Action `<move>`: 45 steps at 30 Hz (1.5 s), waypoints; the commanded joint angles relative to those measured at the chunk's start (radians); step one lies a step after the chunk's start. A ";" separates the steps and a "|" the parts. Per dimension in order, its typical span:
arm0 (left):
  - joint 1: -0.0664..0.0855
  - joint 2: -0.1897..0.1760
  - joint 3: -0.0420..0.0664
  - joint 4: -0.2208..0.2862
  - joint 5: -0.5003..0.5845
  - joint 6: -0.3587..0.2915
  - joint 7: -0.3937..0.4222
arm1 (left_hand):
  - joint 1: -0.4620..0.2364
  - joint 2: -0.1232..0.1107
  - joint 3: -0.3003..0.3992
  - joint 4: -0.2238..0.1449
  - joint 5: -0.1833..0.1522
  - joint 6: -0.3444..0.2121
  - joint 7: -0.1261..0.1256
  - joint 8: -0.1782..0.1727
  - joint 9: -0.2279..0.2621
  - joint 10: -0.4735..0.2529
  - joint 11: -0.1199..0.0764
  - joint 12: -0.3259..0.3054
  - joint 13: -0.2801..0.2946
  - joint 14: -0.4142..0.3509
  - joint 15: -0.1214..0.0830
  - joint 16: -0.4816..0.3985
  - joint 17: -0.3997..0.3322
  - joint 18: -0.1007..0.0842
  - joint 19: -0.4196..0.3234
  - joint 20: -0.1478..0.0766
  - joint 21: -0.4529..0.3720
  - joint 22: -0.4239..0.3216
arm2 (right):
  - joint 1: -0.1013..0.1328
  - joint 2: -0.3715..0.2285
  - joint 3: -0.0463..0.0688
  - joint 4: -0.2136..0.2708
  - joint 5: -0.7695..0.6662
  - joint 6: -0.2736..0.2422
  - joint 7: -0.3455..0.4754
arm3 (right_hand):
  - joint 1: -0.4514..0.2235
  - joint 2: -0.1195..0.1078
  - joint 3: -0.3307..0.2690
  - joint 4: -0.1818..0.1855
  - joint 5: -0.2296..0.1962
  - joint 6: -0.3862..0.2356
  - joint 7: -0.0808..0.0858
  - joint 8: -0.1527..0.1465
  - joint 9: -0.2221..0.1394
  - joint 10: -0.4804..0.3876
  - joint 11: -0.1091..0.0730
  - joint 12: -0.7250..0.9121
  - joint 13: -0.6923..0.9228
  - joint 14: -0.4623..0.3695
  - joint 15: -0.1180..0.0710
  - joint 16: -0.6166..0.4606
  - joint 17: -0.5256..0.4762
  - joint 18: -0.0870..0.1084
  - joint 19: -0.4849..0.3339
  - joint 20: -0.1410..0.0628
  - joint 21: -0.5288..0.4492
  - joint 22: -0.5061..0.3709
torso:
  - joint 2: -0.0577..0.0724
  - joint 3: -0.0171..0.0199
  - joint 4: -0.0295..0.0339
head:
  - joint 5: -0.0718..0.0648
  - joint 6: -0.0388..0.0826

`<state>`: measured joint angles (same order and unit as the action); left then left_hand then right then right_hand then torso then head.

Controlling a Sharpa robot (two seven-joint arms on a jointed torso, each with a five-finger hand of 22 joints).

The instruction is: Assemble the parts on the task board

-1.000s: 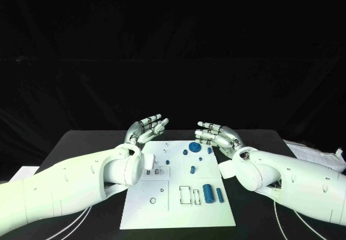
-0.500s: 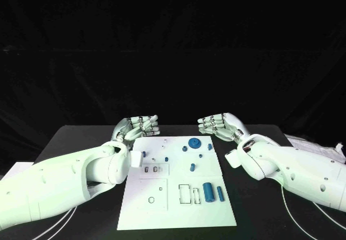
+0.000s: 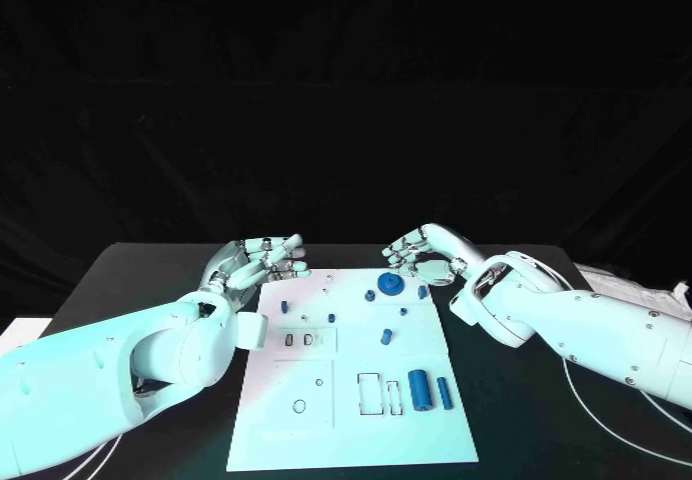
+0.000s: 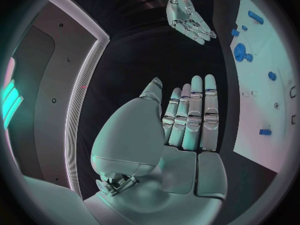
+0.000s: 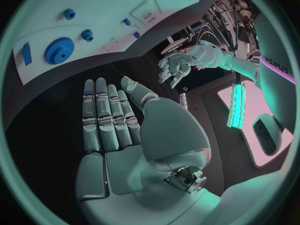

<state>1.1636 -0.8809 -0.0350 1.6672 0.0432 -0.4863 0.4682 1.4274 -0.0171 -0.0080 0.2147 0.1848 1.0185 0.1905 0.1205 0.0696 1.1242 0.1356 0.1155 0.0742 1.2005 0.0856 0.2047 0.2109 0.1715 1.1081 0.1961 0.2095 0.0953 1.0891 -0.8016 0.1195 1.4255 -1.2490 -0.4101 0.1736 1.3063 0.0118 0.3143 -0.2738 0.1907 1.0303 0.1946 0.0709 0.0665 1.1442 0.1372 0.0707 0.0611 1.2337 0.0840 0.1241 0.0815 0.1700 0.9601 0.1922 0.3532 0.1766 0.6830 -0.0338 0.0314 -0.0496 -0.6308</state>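
Observation:
The white task board point(image 3: 353, 410) lies mid-table. A blue gear point(image 3: 389, 288) stands near its far edge, with small blue pegs point(image 3: 387, 336) behind the middle. A blue cylinder point(image 3: 418, 389) and a thin blue bar point(image 3: 443, 393) lie at the near right. My left hand point(image 3: 261, 260) hovers over the table just off the board's far left corner and holds nothing. My right hand point(image 3: 420, 252) hangs above the far right corner, near the gear, also holding nothing. Each wrist view shows its own hand, left point(image 4: 187, 127) and right point(image 5: 115, 130), with bare palm and straight fingers.
White papers point(image 3: 635, 290) lie at the table's right edge. Thin cables point(image 3: 613, 430) run over the black table beside the near right of the board. Empty outlined slots point(image 3: 371, 391) sit left of the blue cylinder.
My left hand has drifted left, off the board's far edge. My right hand has lowered near the far right corner and turned. No part has moved.

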 commanded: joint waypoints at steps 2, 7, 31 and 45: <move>0.003 -0.022 0.005 0.048 0.032 0.076 -0.017 | 0.003 0.013 0.000 -0.009 -0.005 0.011 -0.001 -0.008 0.001 0.014 -0.004 -0.007 0.002 0.022 -0.008 0.006 0.019 0.013 0.023 -0.008 0.007 0.003 | 0.016 0.002 0.003 0.020 -0.325 0.117 -0.204 | 0.010 -0.035 -0.023 0.030 -0.010 0.042 -0.030 -0.004 0.001 0.063 -0.034 -0.008 0.001 0.165 -0.055 0.048 0.041 0.010 0.101 -0.067 0.191 0.108 | 0.038 -0.0083 0.0154 | -0.016 0.011; 0.007 -0.043 0.009 0.090 0.046 0.087 -0.023 | 0.004 0.013 0.000 -0.010 -0.005 0.012 -0.002 -0.009 0.001 0.016 -0.004 -0.009 0.002 0.025 -0.009 0.007 0.023 0.012 0.026 -0.010 0.007 0.003 | 0.029 0.005 0.004 0.038 -0.412 0.161 -0.260 | 0.005 -0.045 -0.024 0.049 -0.018 0.052 -0.041 -0.005 0.000 0.077 -0.049 -0.008 0.002 0.255 -0.078 0.093 0.081 0.012 0.122 -0.085 0.276 0.161 | 0.059 -0.0113 0.0217 | -0.023 0.020; 0.030 -0.063 0.012 0.137 0.053 0.112 -0.043 | -0.001 0.002 -0.009 -0.014 -0.006 0.001 0.008 -0.023 -0.001 0.005 0.004 -0.027 0.000 0.016 -0.003 -0.004 0.041 0.009 0.027 -0.008 -0.002 -0.002 | 0.055 0.055 0.006 0.019 -0.499 0.273 -0.308 | 0.005 -0.111 0.062 0.161 -0.034 0.047 -0.048 -0.007 0.000 0.030 -0.053 -0.009 0.002 0.269 -0.090 0.373 0.314 0.013 0.091 -0.095 0.517 0.316 | 0.109 -0.0127 0.0365 | -0.037 0.037; 0.031 -0.063 0.012 0.140 0.053 0.111 -0.050 | -0.002 0.002 -0.010 -0.015 -0.005 -0.001 0.010 -0.026 -0.001 0.003 0.006 -0.030 0.000 0.013 -0.002 -0.007 0.045 0.009 0.027 -0.007 -0.005 -0.003 | 0.055 0.090 0.005 -0.021 -0.501 0.296 -0.298 | 0.010 -0.118 0.090 0.206 -0.035 0.059 -0.052 -0.004 0.002 0.041 -0.056 -0.007 0.002 0.264 -0.093 0.467 0.381 0.008 0.102 -0.095 0.596 0.385 | 0.124 -0.0121 0.0389 | -0.035 0.043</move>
<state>1.1929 -0.9442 -0.0243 1.8037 0.0936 -0.3954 0.4185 1.4314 -0.0132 -0.0138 0.2036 0.1848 1.0178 0.1910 0.0997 0.0694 1.1311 0.1355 0.0920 0.0746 1.2138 0.0787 0.2035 0.2549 0.1711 1.1275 0.1877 0.2088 0.0938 1.1445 -0.7138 0.1250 1.4053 -1.7327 -0.1431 -0.1261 1.3176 -0.0992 0.4058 -0.0728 0.1621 1.0854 0.1468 0.0671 0.0670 1.1786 0.0835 0.0676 0.0622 1.4648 -0.0021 0.5879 0.4598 0.1701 1.0546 0.0978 0.9441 0.5544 0.8033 -0.0464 0.0697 -0.0823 -0.5869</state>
